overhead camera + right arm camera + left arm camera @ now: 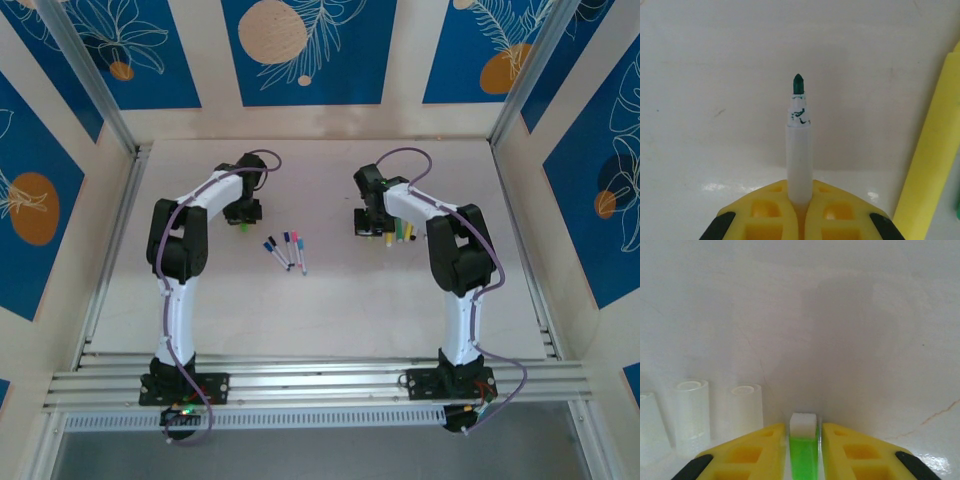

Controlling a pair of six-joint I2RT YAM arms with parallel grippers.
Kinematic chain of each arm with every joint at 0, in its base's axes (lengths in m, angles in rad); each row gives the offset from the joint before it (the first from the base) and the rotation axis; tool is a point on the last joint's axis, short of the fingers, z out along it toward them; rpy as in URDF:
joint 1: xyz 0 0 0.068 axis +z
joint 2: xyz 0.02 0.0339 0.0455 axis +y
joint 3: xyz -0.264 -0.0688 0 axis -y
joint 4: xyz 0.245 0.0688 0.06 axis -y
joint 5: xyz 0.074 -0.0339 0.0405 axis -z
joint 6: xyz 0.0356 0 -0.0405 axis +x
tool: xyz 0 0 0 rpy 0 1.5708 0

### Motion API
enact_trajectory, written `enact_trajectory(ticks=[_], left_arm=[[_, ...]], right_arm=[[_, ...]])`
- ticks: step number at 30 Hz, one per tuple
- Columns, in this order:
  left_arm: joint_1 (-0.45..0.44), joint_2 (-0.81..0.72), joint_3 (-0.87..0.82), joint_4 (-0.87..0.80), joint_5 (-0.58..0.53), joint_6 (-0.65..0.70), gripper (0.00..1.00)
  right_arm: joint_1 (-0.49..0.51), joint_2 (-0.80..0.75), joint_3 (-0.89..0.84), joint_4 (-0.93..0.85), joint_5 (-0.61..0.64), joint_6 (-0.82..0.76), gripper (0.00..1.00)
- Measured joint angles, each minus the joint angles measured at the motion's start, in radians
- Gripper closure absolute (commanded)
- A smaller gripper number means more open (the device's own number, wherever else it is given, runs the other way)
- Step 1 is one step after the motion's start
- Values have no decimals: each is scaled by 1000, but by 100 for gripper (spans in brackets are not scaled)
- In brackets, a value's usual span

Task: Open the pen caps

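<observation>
My left gripper [803, 434] is shut on a green pen cap [803, 455] with a white end, held just above the table. In the top view that left gripper [243, 214] hangs at the back left with the green cap [243, 229] below it. My right gripper [800, 189] is shut on a white-barrelled pen [799, 150]; its dark green tip is bare and points away. From above, the right gripper [365, 224] is at the back right. Several small capped pens [286, 250] lie side by side between the arms.
Three short translucent whitish cylinders [691, 412] lie on the table left of the left fingers. A long yellow pen [929, 150] lies right of the right gripper, and the yellow and green pens [400, 232] lie together there in the top view.
</observation>
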Motion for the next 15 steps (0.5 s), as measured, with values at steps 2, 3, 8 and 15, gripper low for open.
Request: enact_trajectory(ticks=[2,3,8,15], left_arm=[[0,0,2,0,0,0,75],[0,0,2,-1,0,0,75],[0,-11,2,0,15,0,74],[0,-62,20,0,45,-1,73]], right_arm=[[-4,0,0,-3,4,0,97],[-8,0,0,-5,8,0,96],[-23,0,0,-19,27,1,87],[-27,0,5,-47,56,3,73]])
